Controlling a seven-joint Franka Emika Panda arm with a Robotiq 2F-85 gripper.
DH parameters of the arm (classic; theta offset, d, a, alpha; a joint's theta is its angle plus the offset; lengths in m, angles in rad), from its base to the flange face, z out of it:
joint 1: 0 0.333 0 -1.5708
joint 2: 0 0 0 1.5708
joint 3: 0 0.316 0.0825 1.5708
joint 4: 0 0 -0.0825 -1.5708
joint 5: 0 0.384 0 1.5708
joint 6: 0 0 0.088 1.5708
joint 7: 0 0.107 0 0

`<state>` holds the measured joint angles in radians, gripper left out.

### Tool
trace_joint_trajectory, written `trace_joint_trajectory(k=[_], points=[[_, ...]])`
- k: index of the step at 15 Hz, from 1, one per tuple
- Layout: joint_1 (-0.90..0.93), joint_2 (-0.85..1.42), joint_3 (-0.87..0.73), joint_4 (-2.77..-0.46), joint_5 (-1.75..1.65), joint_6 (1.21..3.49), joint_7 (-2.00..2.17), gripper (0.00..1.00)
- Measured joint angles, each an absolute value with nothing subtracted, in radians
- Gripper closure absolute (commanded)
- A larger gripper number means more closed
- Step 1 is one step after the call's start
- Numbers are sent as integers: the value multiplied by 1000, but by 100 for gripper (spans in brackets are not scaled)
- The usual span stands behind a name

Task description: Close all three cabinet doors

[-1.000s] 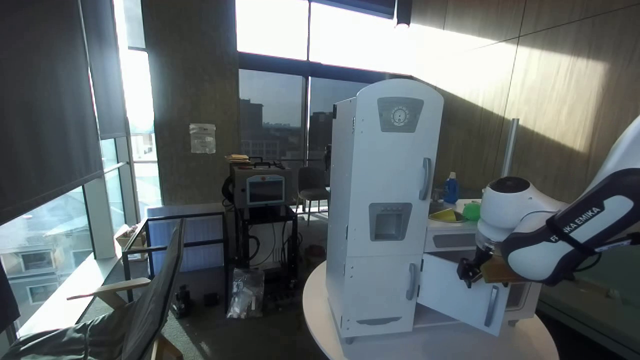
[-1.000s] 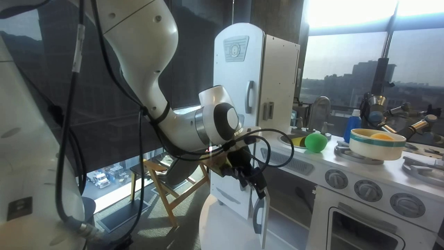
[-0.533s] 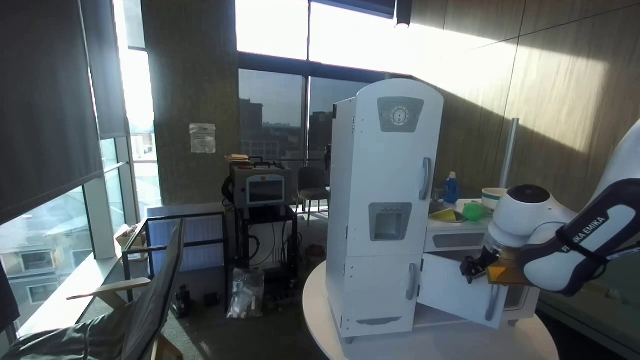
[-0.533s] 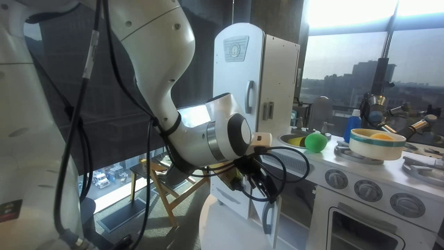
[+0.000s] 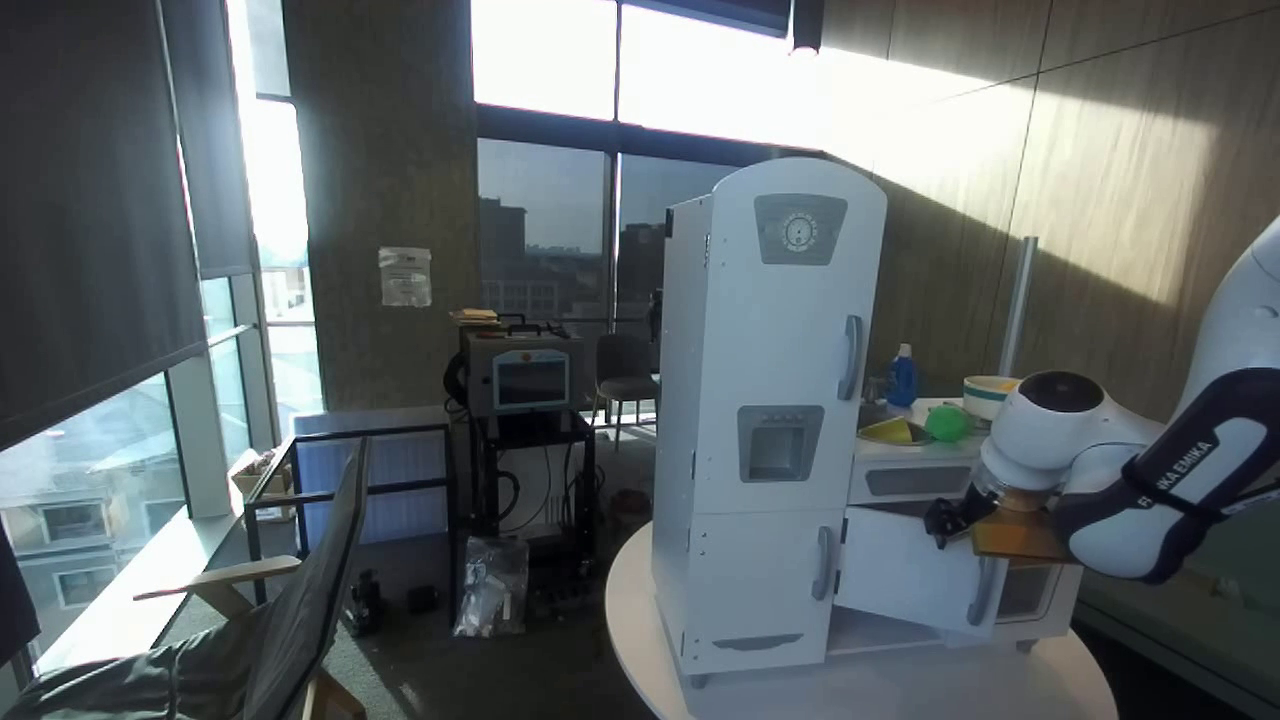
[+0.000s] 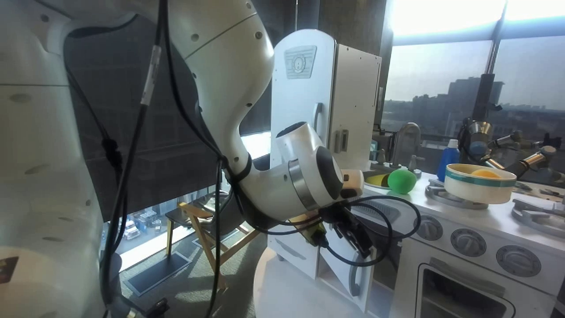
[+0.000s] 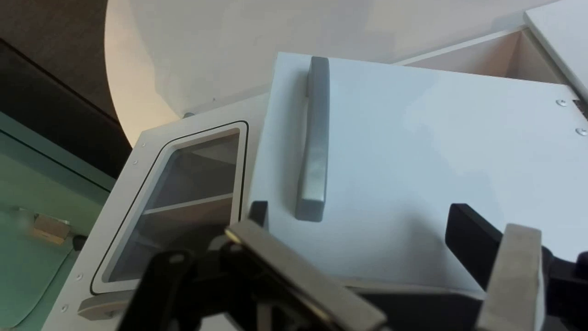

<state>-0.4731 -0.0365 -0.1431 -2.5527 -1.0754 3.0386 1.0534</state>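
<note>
While two of the three doors look shut, the third door [image 5: 905, 565] stands ajar, so I judge the task well along, with one closing left. That door sits under the counter [image 6: 421, 204], hinged beside the fridge [image 5: 680, 420], its free edge standing out near the oven [image 6: 461, 289] and a strip of cabinet floor [image 5: 870, 633] showing below it. Its handle [image 7: 317, 138] is unheld. My gripper [image 7: 363, 218] is at the door's outer face, near the top, with the fingers [image 7: 512, 276] spread wide and nothing that I can see between them. One fingertip overlaps the free edge in the wrist view, and a soft shadow [image 7: 420, 243] falls on the door beside the other; whether either touches, I cannot tell. What remains, I judge, is a push on that outer face until it sits flush. Further out, on the fridge, the tall door [image 5: 775, 330] above and the short door [image 5: 755, 580] below both lie flat in an exterior view, so I expect no work there.
</note>
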Motion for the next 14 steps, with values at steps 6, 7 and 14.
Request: trace_joint_trajectory(k=[6, 7, 14], points=[[-474, 113, -152, -2435, -1126, 3053, 1116, 0], [-474, 137, -157, -2411, -1134, 3057, 1120, 0], [-474, 215, -188, -2307, -1263, 3097, 1159, 0]])
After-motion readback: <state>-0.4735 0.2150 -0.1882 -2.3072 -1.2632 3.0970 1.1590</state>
